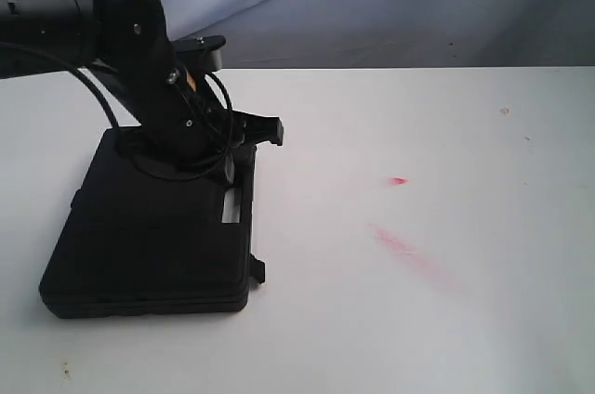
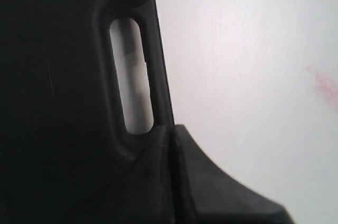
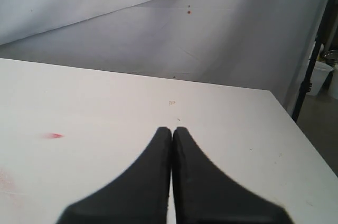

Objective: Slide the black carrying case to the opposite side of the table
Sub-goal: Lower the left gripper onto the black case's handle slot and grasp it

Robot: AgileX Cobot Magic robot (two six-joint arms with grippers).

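The left gripper (image 2: 171, 131), jaws closed, moved above the handle edge of the black case (image 1: 149, 236) on the white table (image 1: 446, 320), while the closed right gripper (image 3: 172, 131) hovered empty.

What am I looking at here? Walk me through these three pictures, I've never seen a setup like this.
It is a robot with two arms, each ending in a two-fingered gripper. One picture comes from a camera off to the side; the other two come from cameras on the wrists. A flat black case lies on a white table marked with red smears. The left gripper is shut, its tips above the case's handle edge, gripping nothing. The right gripper is shut too, above bare table, holding nothing.
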